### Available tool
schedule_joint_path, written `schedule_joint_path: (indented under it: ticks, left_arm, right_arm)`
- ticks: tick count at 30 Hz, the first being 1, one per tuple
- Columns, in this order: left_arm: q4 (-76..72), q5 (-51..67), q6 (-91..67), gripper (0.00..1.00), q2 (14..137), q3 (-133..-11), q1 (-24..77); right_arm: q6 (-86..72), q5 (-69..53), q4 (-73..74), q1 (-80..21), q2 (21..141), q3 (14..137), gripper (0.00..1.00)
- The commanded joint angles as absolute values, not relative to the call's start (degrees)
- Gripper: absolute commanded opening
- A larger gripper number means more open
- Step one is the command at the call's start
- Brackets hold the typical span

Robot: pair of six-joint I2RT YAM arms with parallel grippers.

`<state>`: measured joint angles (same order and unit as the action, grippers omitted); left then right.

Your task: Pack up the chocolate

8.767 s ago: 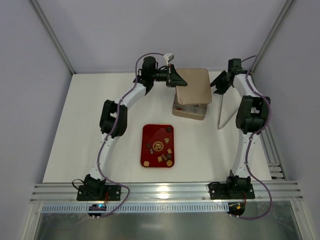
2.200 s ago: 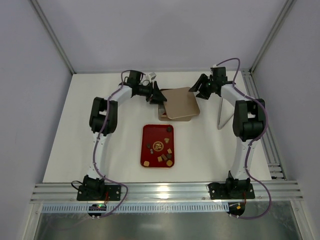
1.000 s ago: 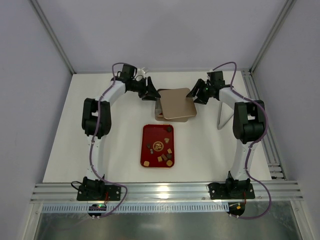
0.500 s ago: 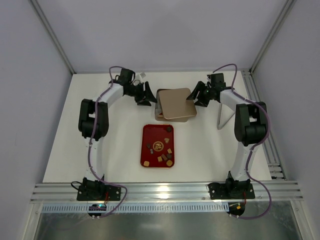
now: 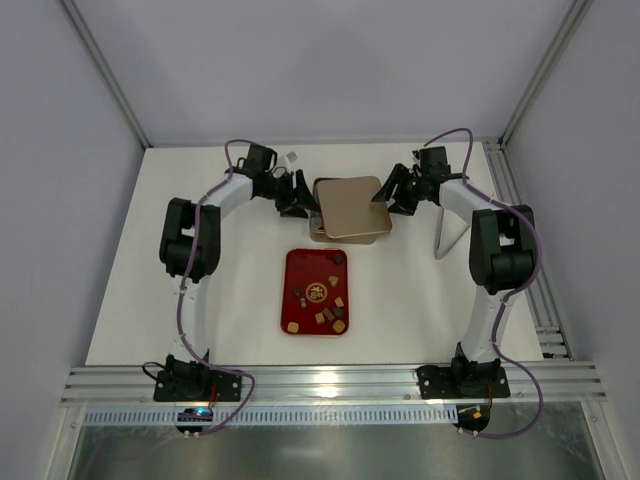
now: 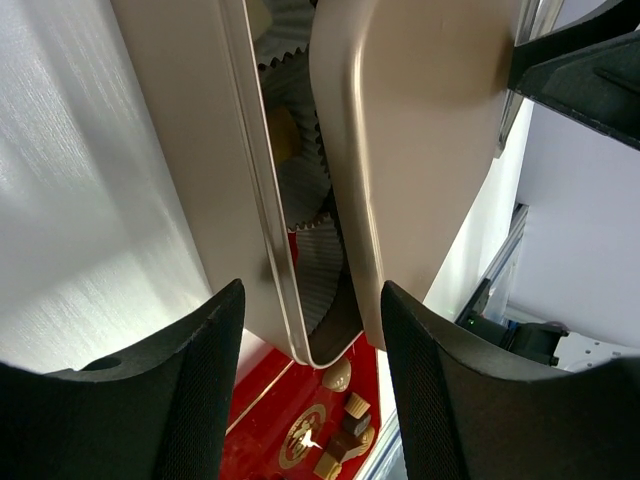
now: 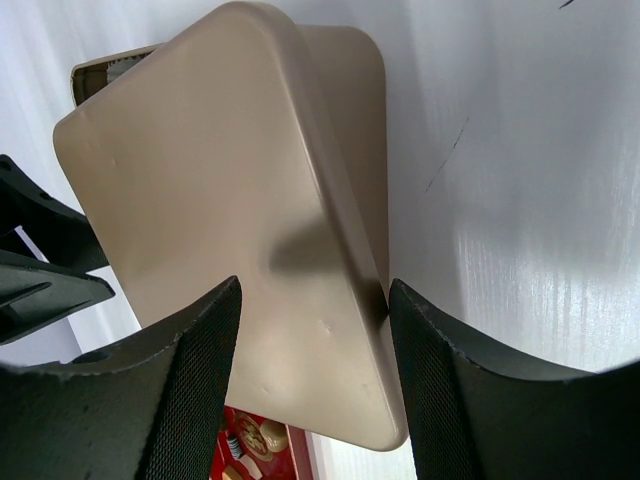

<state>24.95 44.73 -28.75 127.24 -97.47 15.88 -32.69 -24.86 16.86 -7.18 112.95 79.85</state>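
Closing the box [image 5: 317,222] seems the step: the lid [image 5: 352,207] lies crooked between the spread left hand [image 5: 298,197] and right hand [image 5: 391,192], which next must square and seat it.

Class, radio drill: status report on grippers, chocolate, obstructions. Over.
Left gripper open, right gripper open, flanking the box. Chocolate loose on red tray, unpacked. Lid askew over box, mostly covering it.

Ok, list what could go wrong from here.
1. The lid lies skewed on the box, not seated. A nudge from either open claw, left or right, might slide it toward the red tray and scatter the chocolate.
2. The left claw appears to straddle both the lid's edge and the box rim, so closing may pinch both or crush the paper cups.
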Motion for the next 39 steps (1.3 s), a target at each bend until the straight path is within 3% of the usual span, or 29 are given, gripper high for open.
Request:
schedule_joint_path:
  ticks: [1,39]
  left_arm:
    - [21.01,45.26,-30.06,0.56,123.22,-96.86,16.17]
    - [19.07,44.56,-31.91,0.55,122.78,-94.48,17.84]
  right_arm:
    - [-32.52,-25.58,16.79,-8.00,110.57,79.80,0.63]
    - [-31.91,-21.46,25.66,-13.53,116.46,91.93,0.63]
